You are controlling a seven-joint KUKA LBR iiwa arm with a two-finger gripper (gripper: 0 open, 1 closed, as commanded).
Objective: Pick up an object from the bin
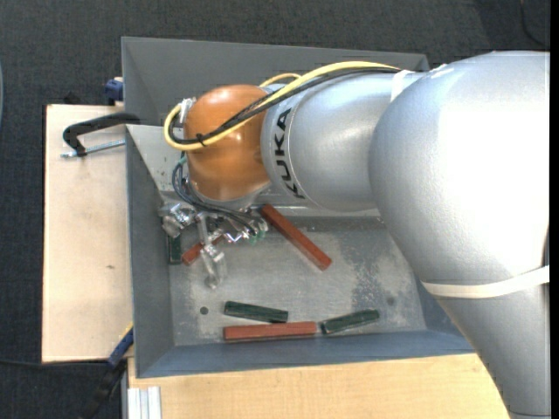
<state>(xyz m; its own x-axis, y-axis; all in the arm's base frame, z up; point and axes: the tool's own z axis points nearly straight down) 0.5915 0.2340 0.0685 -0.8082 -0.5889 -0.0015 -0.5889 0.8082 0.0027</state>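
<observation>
a short red block is lying just left of the tool, seemingly touching it, low in the bin. i cannot tell if the tool is wide or narrow. i am judging the grasping step; next it is needing a firm closing, then lifting.

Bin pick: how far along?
Done: the gripper is low in the left part of the bin, by a short red-brown piece and a short dark green piece. In hand: no grasp visible, nothing lifted. Left: grip and lift. The slanted red-brown stick and the front red-brown stick lie flat.
</observation>
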